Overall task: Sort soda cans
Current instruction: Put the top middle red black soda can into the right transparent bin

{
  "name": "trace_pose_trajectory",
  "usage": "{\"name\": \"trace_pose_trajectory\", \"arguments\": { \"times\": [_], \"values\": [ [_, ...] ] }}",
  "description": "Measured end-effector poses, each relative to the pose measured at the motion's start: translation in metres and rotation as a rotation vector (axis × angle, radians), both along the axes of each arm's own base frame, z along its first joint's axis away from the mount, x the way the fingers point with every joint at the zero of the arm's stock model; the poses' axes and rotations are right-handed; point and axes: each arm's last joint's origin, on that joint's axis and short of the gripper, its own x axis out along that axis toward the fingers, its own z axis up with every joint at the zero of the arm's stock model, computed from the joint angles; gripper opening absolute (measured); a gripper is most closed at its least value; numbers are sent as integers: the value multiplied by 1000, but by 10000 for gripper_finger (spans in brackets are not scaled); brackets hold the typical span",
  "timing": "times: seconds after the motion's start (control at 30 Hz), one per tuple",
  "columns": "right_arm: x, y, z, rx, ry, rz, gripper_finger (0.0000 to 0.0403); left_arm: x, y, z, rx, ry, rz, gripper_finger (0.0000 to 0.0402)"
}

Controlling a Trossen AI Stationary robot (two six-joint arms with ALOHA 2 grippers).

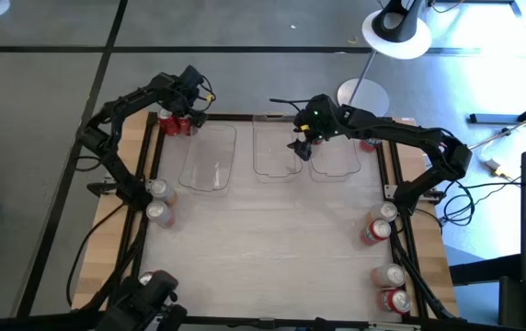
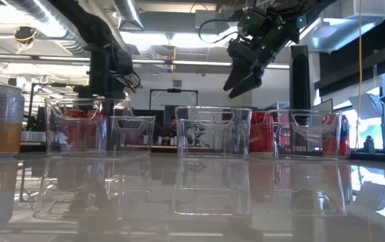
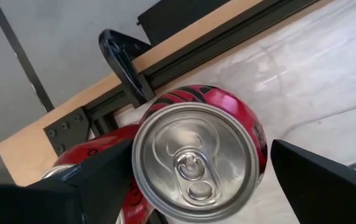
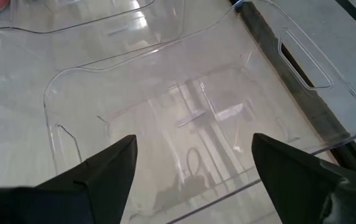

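Left gripper [image 3: 190, 186] is over the red soda can [image 3: 203, 155] at the table's [image 1: 272, 239] far left corner, by the frame rail [image 3: 184, 50]. In my left wrist view the can's silver top sits right between the fingers [image 3: 97, 180], which are spread wide on either side of it. I can't tell if they touch the can; not gripped. More red cans [image 1: 178, 125] are bunched in that corner.

Right gripper [image 2: 241, 79] hangs in the air above the clear bins [image 2: 213, 131], between the middle bin and the right bin [image 4: 196, 118]. Jaws apart, holding nothing, touching nothing.

Other cans: three at the left edge [image 1: 158, 202], four down the right edge [image 1: 383, 257].
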Motion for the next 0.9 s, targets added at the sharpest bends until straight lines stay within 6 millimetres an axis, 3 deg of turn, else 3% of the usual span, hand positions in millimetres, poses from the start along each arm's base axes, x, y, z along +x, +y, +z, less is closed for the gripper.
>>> {"name": "trace_pose_trajectory", "arguments": {
  "times": [0.4,0.8,0.9],
  "values": [
    [0,0,0,0,-1,0,314,-4,-1,-2,2,82,-2,359],
    [0,0,0,1,-1,0,314,-3,2,-2,-25,-12,-29,357],
    [0,0,0,1,-1,0,314,-3,2,-2,-26,-11,-29,339]
  ]
}}
